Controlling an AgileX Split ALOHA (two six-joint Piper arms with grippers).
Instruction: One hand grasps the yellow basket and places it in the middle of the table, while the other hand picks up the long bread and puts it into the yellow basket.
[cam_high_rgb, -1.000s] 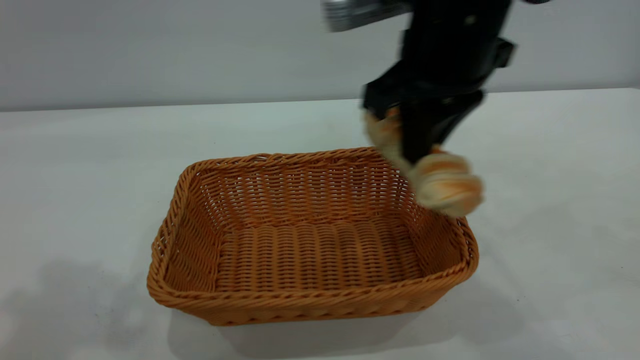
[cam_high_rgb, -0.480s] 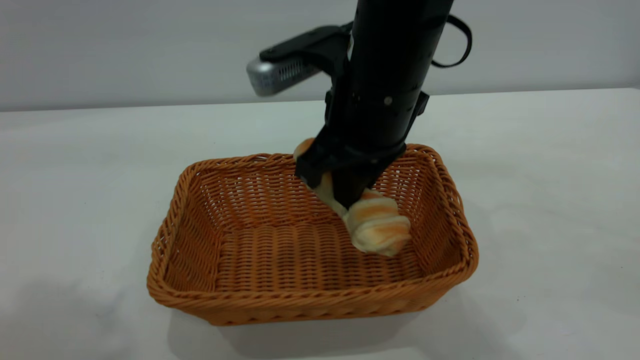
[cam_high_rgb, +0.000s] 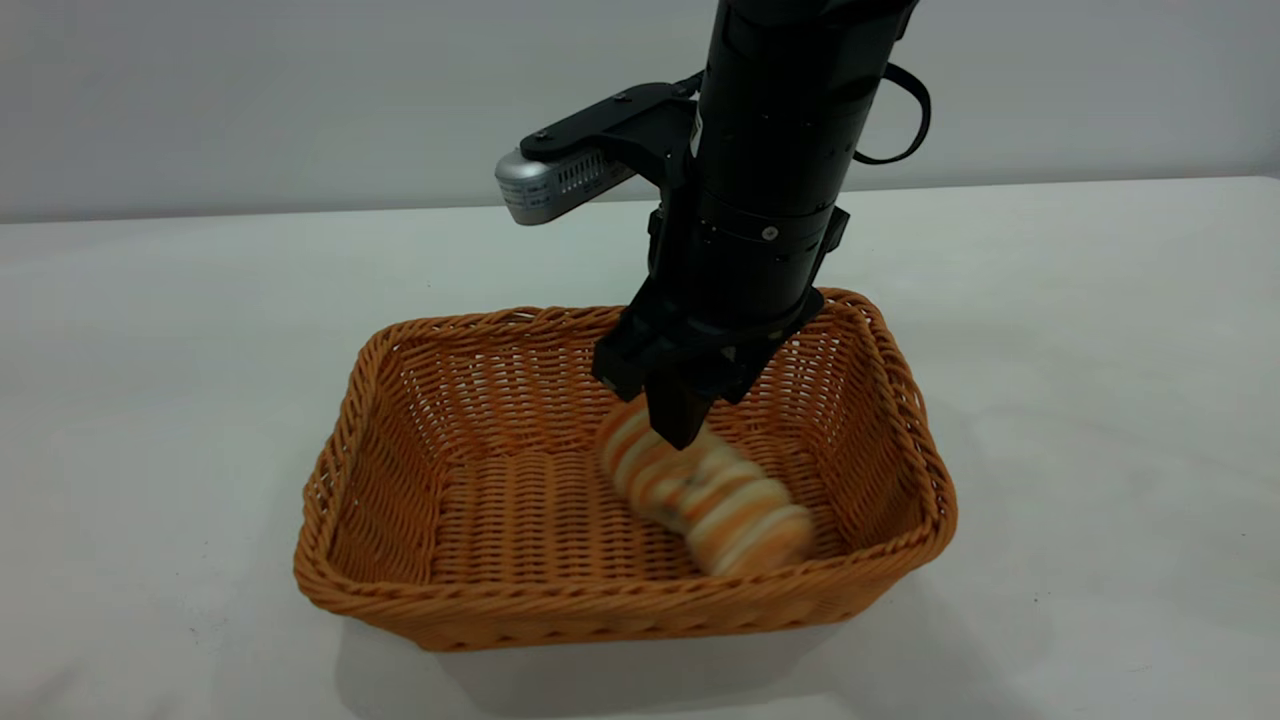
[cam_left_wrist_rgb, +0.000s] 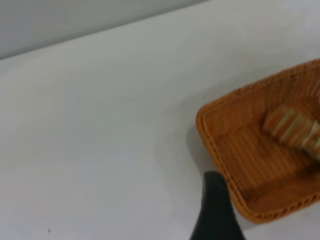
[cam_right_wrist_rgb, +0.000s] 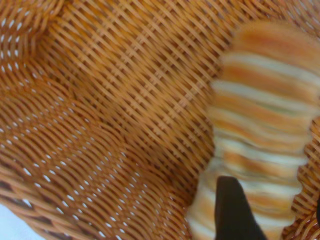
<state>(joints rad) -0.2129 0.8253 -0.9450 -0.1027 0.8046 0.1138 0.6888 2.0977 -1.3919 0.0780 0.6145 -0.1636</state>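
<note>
The front camera faces the counter (cam_high_rgb: 150, 400) from above, looking across the basket (cam_high_rgb: 620, 600). The left wrist camera looks down from farther off, catching the same basket (cam_left_wrist_rgb: 240, 165) and bread (cam_left_wrist_rgb: 292, 130). The right wrist camera sits close inside the basket (cam_right_wrist_rgb: 100, 125), right over the bread (cam_right_wrist_rgb: 260, 125).

Orange woven basket (cam_high_rgb: 380, 560); cream-orange striped bread (cam_high_rgb: 710, 500).

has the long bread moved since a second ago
Yes. The long bread went from above the yellow basket's right rim down onto its floor, below the right gripper.
</note>
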